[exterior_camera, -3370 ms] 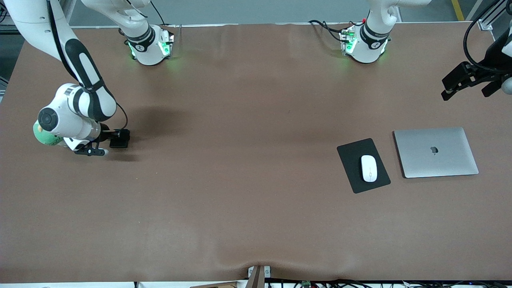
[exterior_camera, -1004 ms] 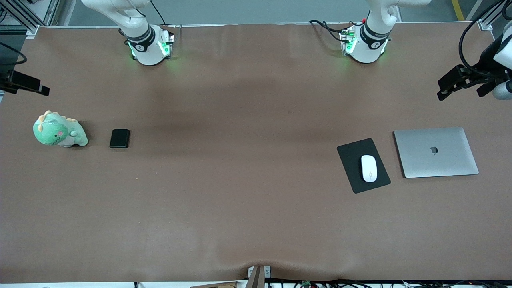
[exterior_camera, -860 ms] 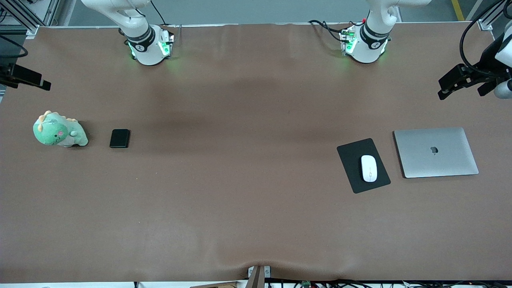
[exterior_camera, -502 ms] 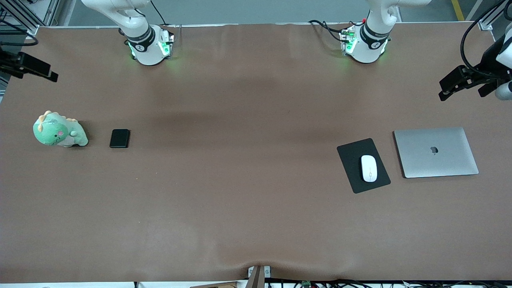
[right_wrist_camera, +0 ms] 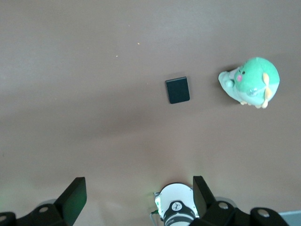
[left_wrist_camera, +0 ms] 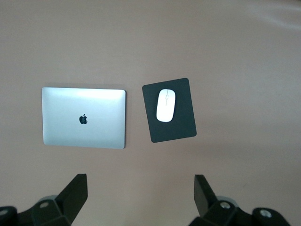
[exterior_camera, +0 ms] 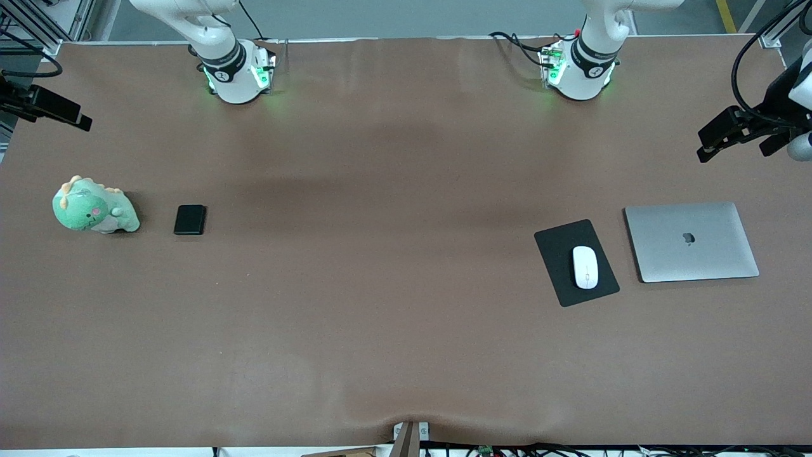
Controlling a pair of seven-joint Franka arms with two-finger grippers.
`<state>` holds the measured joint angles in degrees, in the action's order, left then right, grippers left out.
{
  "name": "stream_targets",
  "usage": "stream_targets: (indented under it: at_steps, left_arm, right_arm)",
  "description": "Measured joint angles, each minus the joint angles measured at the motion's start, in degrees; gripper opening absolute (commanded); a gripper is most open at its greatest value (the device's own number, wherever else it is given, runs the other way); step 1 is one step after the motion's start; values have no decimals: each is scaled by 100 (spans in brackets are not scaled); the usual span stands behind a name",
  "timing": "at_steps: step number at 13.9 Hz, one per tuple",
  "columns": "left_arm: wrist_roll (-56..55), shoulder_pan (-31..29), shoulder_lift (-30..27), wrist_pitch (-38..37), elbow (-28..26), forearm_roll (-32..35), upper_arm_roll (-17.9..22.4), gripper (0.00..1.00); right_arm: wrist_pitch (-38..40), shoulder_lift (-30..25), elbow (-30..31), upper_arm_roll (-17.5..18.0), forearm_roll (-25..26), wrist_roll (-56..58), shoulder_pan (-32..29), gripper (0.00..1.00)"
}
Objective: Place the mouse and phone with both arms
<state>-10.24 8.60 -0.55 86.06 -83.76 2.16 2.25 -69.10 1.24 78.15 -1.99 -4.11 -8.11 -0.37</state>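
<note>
The right gripper is cut off by the frame in the front view: only a black finger and part of its body show, high over the tabletop's edge at the right arm's end, near the corner on the bases' side. In the right wrist view its two black fingers stand wide apart with nothing between them. The left gripper is also partly cut off in the front view, hanging over the tabletop's edge at the left arm's end; its dark fingers are spread wide in the left wrist view and hold nothing. Much of both white jointed arms lies outside the front view; only the green-lit bases and lower links show along the table's edge.

The small black rounded-corner rectangular phone lies flat on the brown tabletop toward the right arm's end, just beside a green plush dinosaur toy with orange spikes, which sits closer to that end's edge; the two are apart. Its face is plain and dark, with no detail to make out.

The small white glossy oval mouse rests on a flat black rectangular mouse pad, set askew toward the left arm's end. A closed silver laptop with a dark logo lies beside the pad, closer to that end's edge, not touching it.
</note>
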Motion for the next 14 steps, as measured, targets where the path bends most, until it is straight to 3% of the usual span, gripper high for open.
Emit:
stream_targets:
  at_steps: [14]
  left_arm:
    - [0,0,41,27,-5,0,8,100]
  right_arm:
    - [-64,-101,115,84,0,358,1,100]
